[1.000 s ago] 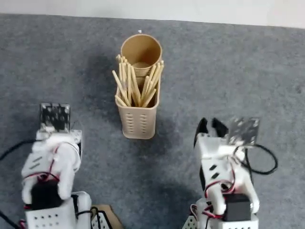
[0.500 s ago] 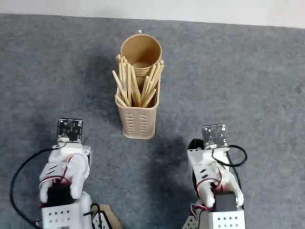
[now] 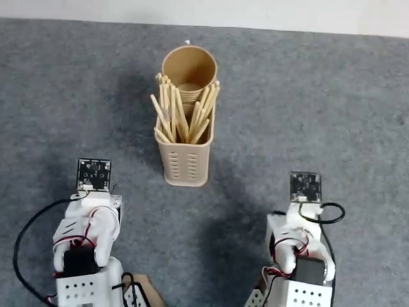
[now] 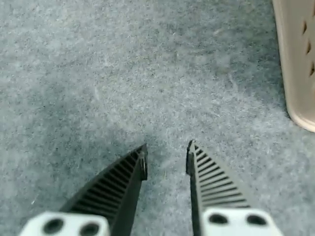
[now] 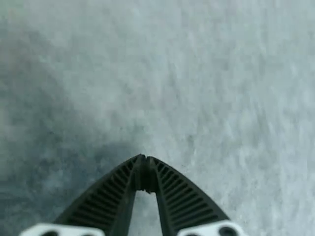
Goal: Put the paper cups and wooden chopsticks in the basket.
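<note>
A beige slotted basket (image 3: 185, 160) stands upright in the middle of the grey carpet. Several wooden chopsticks (image 3: 181, 115) lean inside it. Brown paper cups (image 3: 189, 71) are nested at its far end. The left arm (image 3: 86, 224) is folded back at the near left, well short of the basket. Its gripper (image 4: 166, 153) is open over bare carpet with nothing between the fingers, and the basket's wall (image 4: 299, 59) lies off to one side. The right arm (image 3: 300, 236) is folded back at the near right. Its gripper (image 5: 146, 169) is shut and empty above the carpet.
Grey carpet (image 3: 319, 109) spreads on all sides of the basket. A pale strip of floor (image 3: 287, 16) runs along the far edge. A brown cardboard corner (image 3: 144, 288) shows by the left arm's base.
Both arms drew back toward their bases. The left settled half a second ago. The right went on retreating and shifted slightly right. Basket, cups and chopsticks stayed put.
</note>
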Available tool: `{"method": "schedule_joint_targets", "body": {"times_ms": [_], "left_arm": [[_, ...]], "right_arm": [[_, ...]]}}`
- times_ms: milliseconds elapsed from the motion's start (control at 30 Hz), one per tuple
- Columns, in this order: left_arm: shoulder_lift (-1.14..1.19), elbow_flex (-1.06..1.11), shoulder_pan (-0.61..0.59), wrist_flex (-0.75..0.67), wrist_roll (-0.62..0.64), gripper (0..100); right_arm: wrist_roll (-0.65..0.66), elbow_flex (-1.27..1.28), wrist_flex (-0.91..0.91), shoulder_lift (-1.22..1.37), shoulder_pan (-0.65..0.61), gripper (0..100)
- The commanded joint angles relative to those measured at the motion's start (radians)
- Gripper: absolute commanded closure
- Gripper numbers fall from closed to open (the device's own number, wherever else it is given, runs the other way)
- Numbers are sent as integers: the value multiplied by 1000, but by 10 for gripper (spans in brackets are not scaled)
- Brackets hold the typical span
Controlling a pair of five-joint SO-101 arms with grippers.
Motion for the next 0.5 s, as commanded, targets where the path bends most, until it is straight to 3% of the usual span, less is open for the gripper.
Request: {"method": "schedule_joint_targets", "body": {"times_ms": [0, 233, 467], "left_arm": [[-8, 19, 12, 6, -6, 838], [-12, 19, 13, 302, -6, 838], [-8, 19, 15, 288, -6, 838]], "right_arm": [[8, 114, 47, -1, 47, 993], [8, 114, 47, -1, 47, 993], [8, 114, 47, -1, 47, 993]]}}
